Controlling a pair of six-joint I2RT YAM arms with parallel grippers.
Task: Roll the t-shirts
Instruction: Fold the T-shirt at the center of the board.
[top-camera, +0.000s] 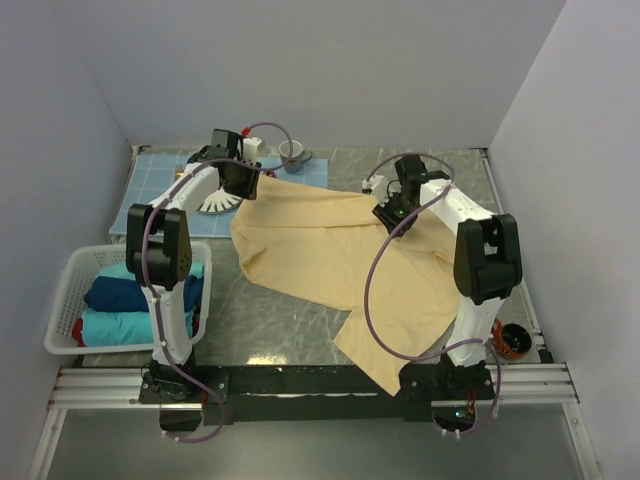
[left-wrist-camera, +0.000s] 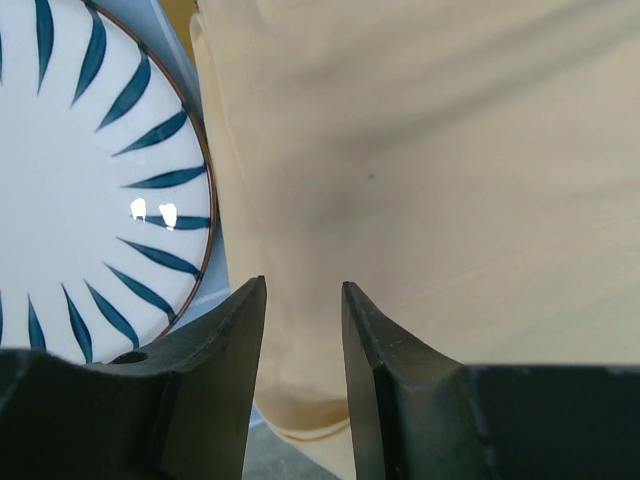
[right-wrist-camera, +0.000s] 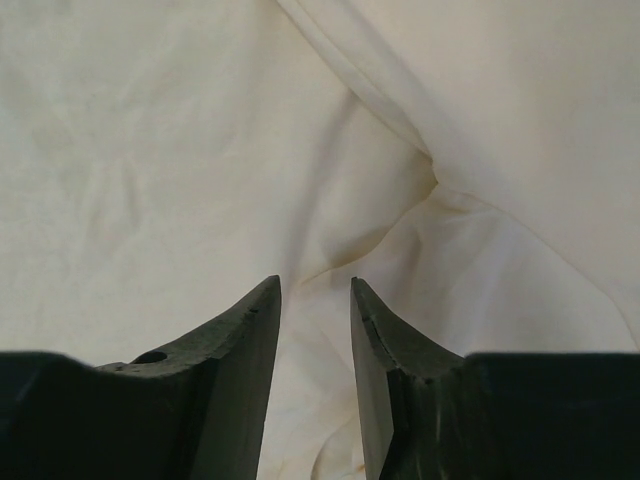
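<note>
A large pale yellow-cream t-shirt (top-camera: 330, 250) lies spread and wrinkled across the middle of the table. My left gripper (top-camera: 243, 180) hovers over its far left corner; in the left wrist view the gripper (left-wrist-camera: 304, 290) is open with cloth (left-wrist-camera: 420, 170) below the jaws and the hem edge near them. My right gripper (top-camera: 392, 215) is above the shirt's right part; in the right wrist view it (right-wrist-camera: 315, 285) is open over a fold (right-wrist-camera: 380, 90) in the cloth. Neither holds anything.
A white plate with blue rays (top-camera: 216, 200) sits on a blue mat (top-camera: 160, 185) at the far left, touching the shirt edge; it fills the left of the left wrist view (left-wrist-camera: 80, 190). A cup (top-camera: 292, 153) stands behind. A white basket (top-camera: 62, 300) holds rolled blue and teal shirts.
</note>
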